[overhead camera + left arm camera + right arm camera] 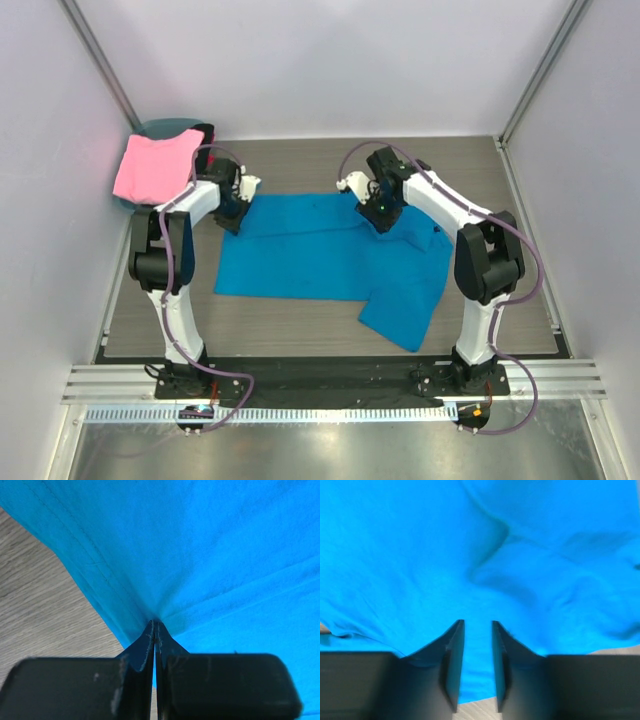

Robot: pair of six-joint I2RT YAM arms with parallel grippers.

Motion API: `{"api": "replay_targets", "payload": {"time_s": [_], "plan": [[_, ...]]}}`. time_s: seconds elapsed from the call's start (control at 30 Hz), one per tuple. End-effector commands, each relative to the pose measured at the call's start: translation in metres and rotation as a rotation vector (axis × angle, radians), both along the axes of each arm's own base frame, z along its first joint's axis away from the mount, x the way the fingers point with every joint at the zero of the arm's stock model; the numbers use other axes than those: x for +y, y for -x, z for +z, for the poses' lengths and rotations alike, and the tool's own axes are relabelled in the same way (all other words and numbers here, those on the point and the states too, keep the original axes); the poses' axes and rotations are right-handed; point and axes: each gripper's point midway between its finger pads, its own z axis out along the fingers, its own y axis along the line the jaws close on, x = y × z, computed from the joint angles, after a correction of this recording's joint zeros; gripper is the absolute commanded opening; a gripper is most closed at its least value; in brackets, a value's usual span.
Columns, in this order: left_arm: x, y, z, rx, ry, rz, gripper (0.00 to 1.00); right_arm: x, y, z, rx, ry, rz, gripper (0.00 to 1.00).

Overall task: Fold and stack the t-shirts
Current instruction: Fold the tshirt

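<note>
A large bright blue t-shirt (320, 260) lies spread on the wooden table, with one part folded toward the near right. My left gripper (237, 214) is at its far-left edge. In the left wrist view this gripper (155, 622) is shut on a pinch of the blue cloth (210, 545), which puckers at the tips. My right gripper (380, 214) hovers at the shirt's far edge; seen from its wrist, the gripper (477, 623) is open, its jaws apart over rumpled blue cloth (420, 555). A pink t-shirt (152, 165) lies folded at the far left. A dark t-shirt (206, 130) peeks out behind it.
A round teal-blue basket (163, 127) sits under the pink shirt in the far-left corner. White walls close in the table (500, 180) on three sides. Bare wood (40, 610) shows to the left of the blue shirt.
</note>
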Motion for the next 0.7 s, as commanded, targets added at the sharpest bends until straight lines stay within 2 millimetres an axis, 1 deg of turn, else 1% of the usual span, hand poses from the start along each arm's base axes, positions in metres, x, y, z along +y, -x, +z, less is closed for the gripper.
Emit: {"api": "replay_targets", "payload": {"time_s": [0.0,0.03,0.07,0.1,0.13,0.17,0.23,0.27,0.3,0.37,0.4,0.5,0.67], "plan": [[0.004,-0.008,0.026,-0.046,0.001,0.005,0.0,-0.001,-0.004,0.027,-0.008,-0.028,0.0,0.36],[0.003,-0.01,0.027,-0.05,0.0,0.001,0.0,-0.007,-0.007,0.031,-0.021,-0.03,-0.016,0.4],[0.004,-0.011,0.027,-0.051,-0.005,0.003,0.0,-0.012,-0.007,0.038,-0.033,-0.033,-0.041,0.41],[0.005,-0.011,0.023,-0.042,-0.012,0.003,0.0,-0.02,-0.007,0.038,-0.031,-0.037,-0.068,0.41],[0.006,-0.012,0.023,-0.041,-0.015,0.007,0.0,-0.036,-0.008,0.039,-0.018,-0.046,-0.12,0.41],[0.007,-0.013,0.022,-0.039,-0.014,0.007,0.0,-0.045,-0.007,0.038,-0.007,-0.052,-0.148,0.41],[0.009,-0.013,0.018,-0.03,-0.019,0.013,0.0,-0.066,0.005,0.03,0.038,-0.049,-0.183,0.41],[0.009,-0.014,0.017,-0.031,-0.022,0.013,0.0,-0.081,0.011,0.025,0.064,-0.033,-0.205,0.4],[0.01,-0.015,0.017,-0.031,-0.023,0.015,0.0,-0.092,0.02,0.018,0.089,-0.011,-0.205,0.4],[0.011,-0.015,0.017,-0.031,-0.03,0.019,0.0,-0.107,0.023,0.014,0.093,-0.001,-0.229,0.4],[0.011,-0.015,0.017,-0.03,-0.032,0.018,0.0,-0.111,0.026,0.009,0.101,0.008,-0.232,0.4],[0.013,-0.014,0.015,-0.021,-0.043,0.015,0.0,-0.119,0.025,0.003,0.098,0.034,-0.241,0.4],[0.015,-0.014,0.014,-0.018,-0.054,0.011,0.0,-0.126,0.022,-0.01,0.118,0.057,-0.245,0.39]]}}
